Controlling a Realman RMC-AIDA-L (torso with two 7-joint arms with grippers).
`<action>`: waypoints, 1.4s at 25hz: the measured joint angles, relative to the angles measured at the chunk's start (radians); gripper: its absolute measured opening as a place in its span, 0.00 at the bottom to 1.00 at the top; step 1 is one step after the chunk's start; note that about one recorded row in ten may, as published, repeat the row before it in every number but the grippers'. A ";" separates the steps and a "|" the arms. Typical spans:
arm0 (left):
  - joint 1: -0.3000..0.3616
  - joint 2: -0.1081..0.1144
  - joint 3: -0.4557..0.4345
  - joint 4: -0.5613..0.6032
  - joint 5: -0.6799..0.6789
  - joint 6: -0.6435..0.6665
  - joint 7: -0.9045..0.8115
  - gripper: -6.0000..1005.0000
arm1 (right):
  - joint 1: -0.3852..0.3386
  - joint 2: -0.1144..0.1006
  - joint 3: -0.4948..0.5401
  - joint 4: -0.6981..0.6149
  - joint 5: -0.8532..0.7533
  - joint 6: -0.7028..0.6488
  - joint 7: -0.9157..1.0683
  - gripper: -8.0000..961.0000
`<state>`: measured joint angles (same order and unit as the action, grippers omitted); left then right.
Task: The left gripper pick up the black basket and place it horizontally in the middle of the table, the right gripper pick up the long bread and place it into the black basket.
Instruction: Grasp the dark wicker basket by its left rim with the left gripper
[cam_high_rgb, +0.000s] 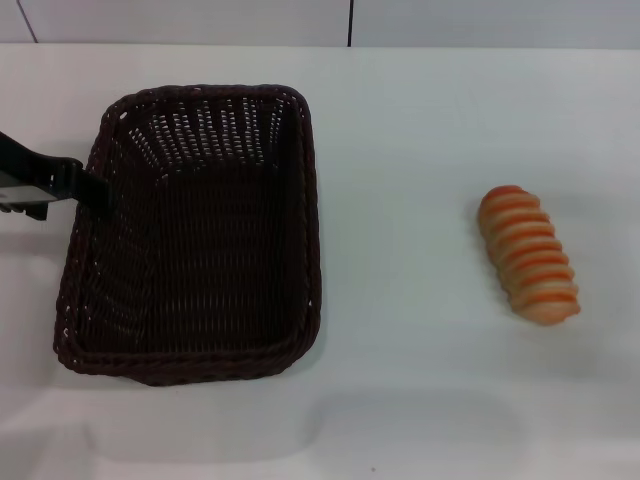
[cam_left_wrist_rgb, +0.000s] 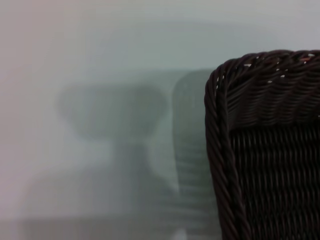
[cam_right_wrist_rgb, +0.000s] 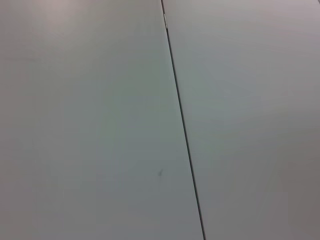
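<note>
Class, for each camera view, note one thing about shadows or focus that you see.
Head view: a soft shadow on the table along the near edge; the long bread slightly soft. Left wrist view: blurred grey shadows beside the black basket. Right wrist view: even light, one dark seam, no shadows.

We see the basket (cam_high_rgb: 190, 240) in the left half of the head view, a dark woven rectangle with rounded corners, a braided rim and openwork sloping sides, standing upright and empty on the white desk (cam_high_rgb: 400, 150) with its long axis running up the frame. One braided corner fills the right of the left wrist view. The bread (cam_high_rgb: 528, 254), orange-brown with pale stripes, lies flat at centre right, well apart from the basket.
</note>
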<state>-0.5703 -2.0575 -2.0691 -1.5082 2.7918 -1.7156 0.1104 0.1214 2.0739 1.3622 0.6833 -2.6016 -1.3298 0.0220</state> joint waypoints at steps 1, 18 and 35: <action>0.000 0.000 0.001 0.009 0.000 0.006 0.004 0.82 | 0.000 0.000 0.000 0.001 0.000 -0.001 0.000 0.70; -0.007 -0.001 0.009 0.117 -0.007 0.060 0.048 0.69 | -0.002 0.000 -0.001 0.009 0.000 -0.002 0.001 0.70; 0.000 -0.001 0.052 0.142 -0.011 0.078 0.080 0.57 | -0.030 0.000 -0.009 0.045 -0.005 -0.001 0.001 0.70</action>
<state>-0.5707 -2.0586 -2.0172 -1.3666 2.7805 -1.6372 0.1900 0.0914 2.0739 1.3533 0.7286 -2.6069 -1.3307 0.0231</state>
